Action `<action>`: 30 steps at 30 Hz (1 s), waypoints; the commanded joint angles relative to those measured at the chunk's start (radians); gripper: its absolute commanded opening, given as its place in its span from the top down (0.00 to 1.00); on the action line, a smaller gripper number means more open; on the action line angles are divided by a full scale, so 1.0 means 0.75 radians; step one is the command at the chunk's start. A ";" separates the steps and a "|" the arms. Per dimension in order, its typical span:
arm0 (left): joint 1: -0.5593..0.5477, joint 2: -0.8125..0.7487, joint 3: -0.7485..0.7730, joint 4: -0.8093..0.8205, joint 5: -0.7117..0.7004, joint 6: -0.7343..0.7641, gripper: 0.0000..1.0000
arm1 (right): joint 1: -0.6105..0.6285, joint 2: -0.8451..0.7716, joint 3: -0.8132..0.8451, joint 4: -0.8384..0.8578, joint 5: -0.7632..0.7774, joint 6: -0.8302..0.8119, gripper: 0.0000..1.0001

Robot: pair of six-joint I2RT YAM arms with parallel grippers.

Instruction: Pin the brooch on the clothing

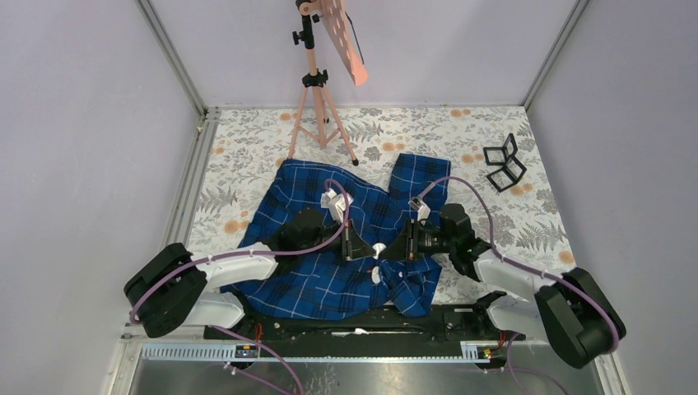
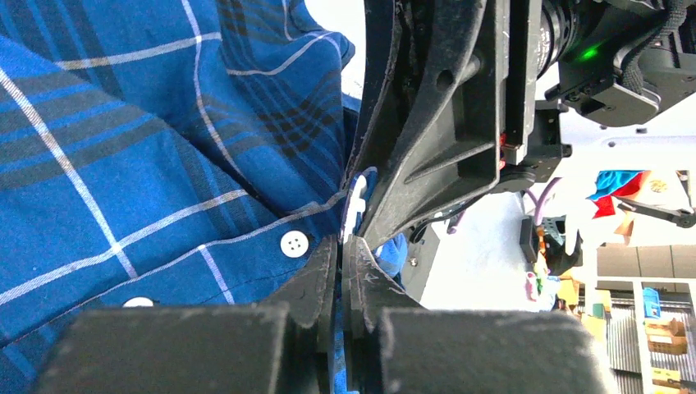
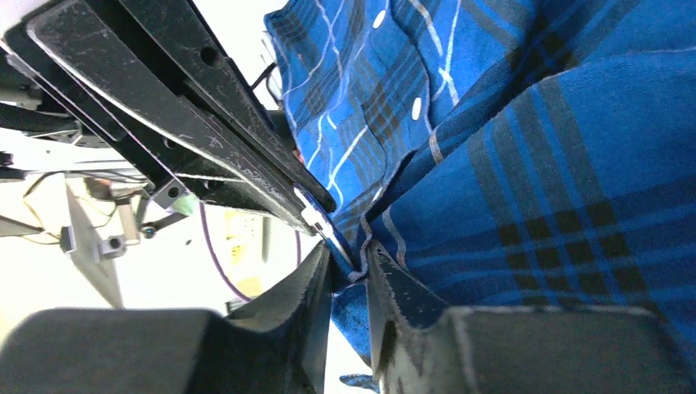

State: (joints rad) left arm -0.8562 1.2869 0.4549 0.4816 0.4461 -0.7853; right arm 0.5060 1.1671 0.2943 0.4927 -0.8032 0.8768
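Observation:
The dark-blue plaid shirt [image 1: 317,288] lies spread on the table, and it fills the left wrist view [image 2: 123,164] and the right wrist view [image 3: 533,205]. Both grippers meet over its middle. My left gripper [image 1: 370,246] [image 2: 341,246] is shut, with a small white piece, the brooch [image 1: 379,247] [image 2: 354,207] [image 3: 316,220], sticking out of its tips against the fabric. My right gripper [image 1: 388,249] [image 3: 349,258] is slightly open around a fold of the shirt's edge, right at the brooch. A white button [image 2: 295,243] sits beside the left fingertips.
A pink tripod stand [image 1: 317,90] with a tilted board stands at the back centre. Black folded frames [image 1: 504,162] lie at the back right. The floral tablecloth [image 1: 247,164] shows around the shirt. A second white bit [image 1: 376,276] lies on the shirt nearer me.

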 commanded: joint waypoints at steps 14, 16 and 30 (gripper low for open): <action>0.006 -0.071 0.111 -0.140 -0.041 0.069 0.53 | -0.041 -0.489 0.373 -1.134 0.597 -0.450 0.30; 0.017 -0.131 0.148 -0.308 -0.112 0.142 0.30 | -0.042 -0.496 0.431 -1.248 0.716 -0.475 0.24; 0.543 -0.251 0.221 -0.836 -0.621 0.152 0.01 | -0.325 -0.198 0.434 -1.305 0.868 -0.433 0.11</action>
State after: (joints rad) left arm -0.5579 1.0893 0.6319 -0.0891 0.1062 -0.6514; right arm 0.2939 0.9871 0.6270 -0.5045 -0.1654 0.5430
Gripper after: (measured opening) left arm 0.985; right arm 0.882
